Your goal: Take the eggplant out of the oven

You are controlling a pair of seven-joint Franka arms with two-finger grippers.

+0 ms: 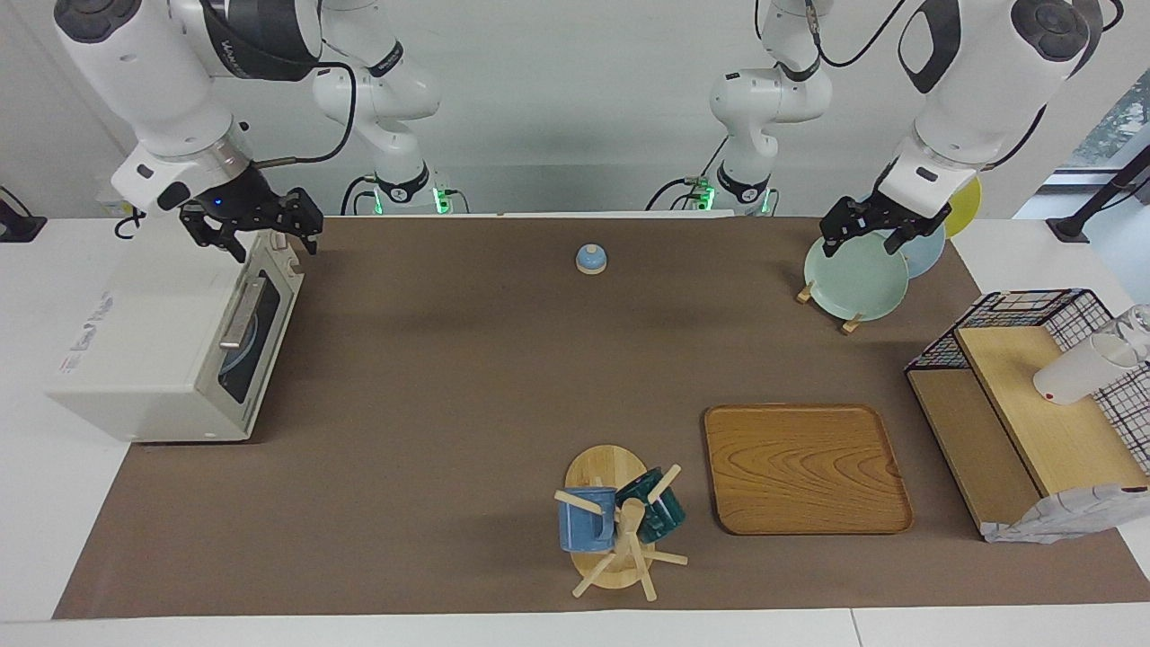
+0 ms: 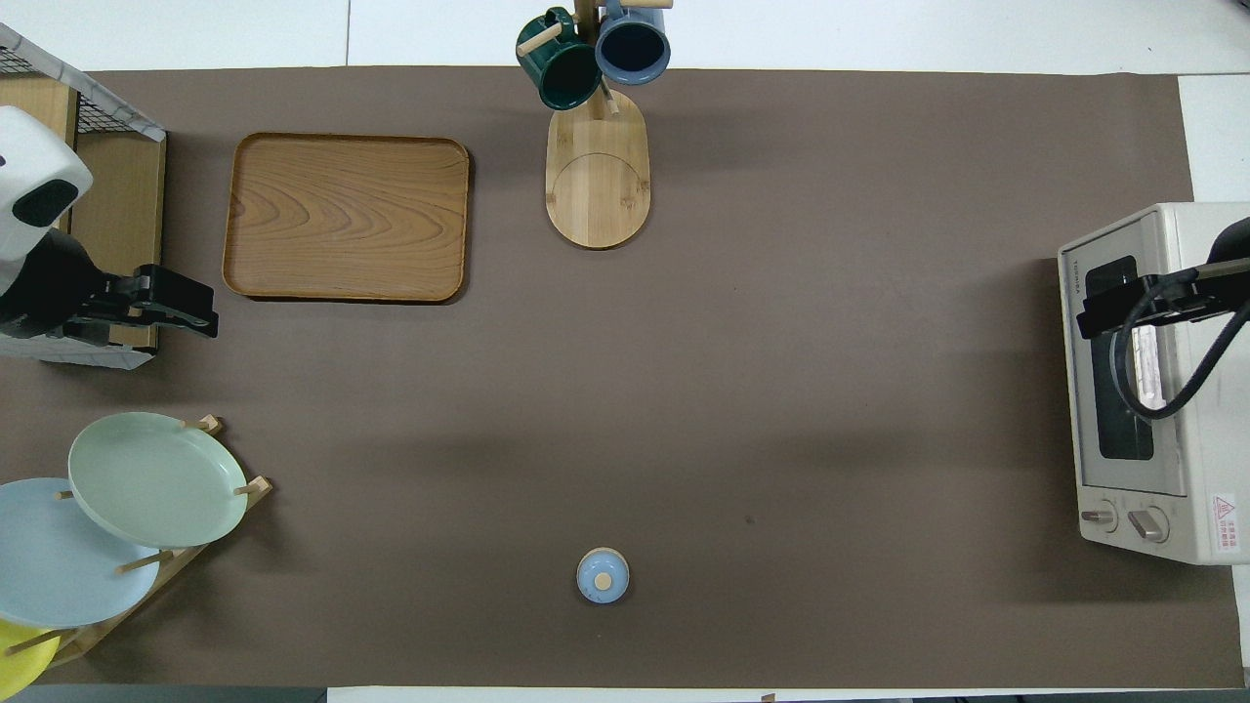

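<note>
Cream-white and boxy, the oven sits at the right arm's end of the tabletop with its dark glass door shut, so nothing of the task is done yet. No eggplant shows; I judge it lies inside, hidden by the glass. Spread and empty, the right pincer hovers over the oven's top edge near the handle. Over the plate rack, the left pincer waits, spread too. Opening the door, reaching in and lifting the eggplant out all remain.

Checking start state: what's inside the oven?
The oven door is shut. Through the dark glass only a pale round shape shows; no eggplant can be made out. The open right gripper hangs over the oven.
</note>
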